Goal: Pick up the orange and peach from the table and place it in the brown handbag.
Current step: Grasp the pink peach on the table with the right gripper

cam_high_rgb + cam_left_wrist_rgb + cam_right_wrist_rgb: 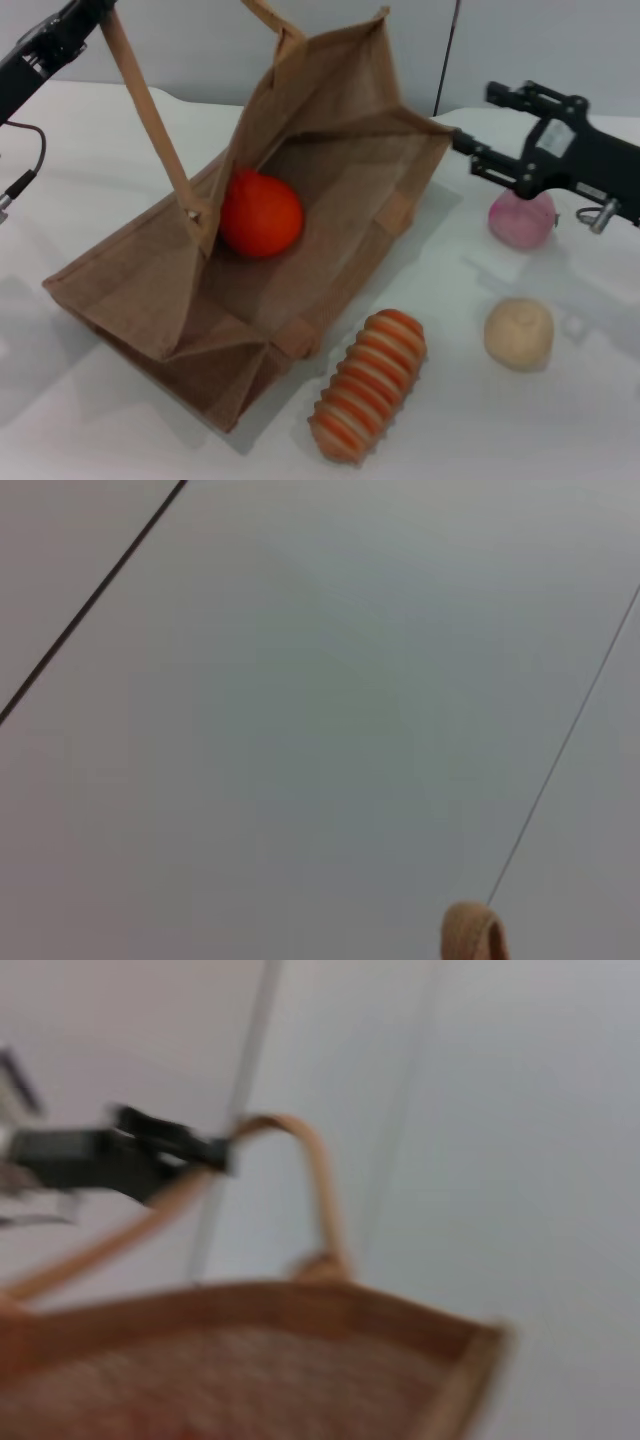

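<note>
Closest up, ribbed orange-and-cream oblong thing lies on the white tabletop, pale beige ball nearby. Smooth orange sits inside the woven brown handbag. Left pincer holds a handle strap up. Right pincer, fingers spread apart and empty, hangs beside the pink peach, still on the tabletop.
</note>
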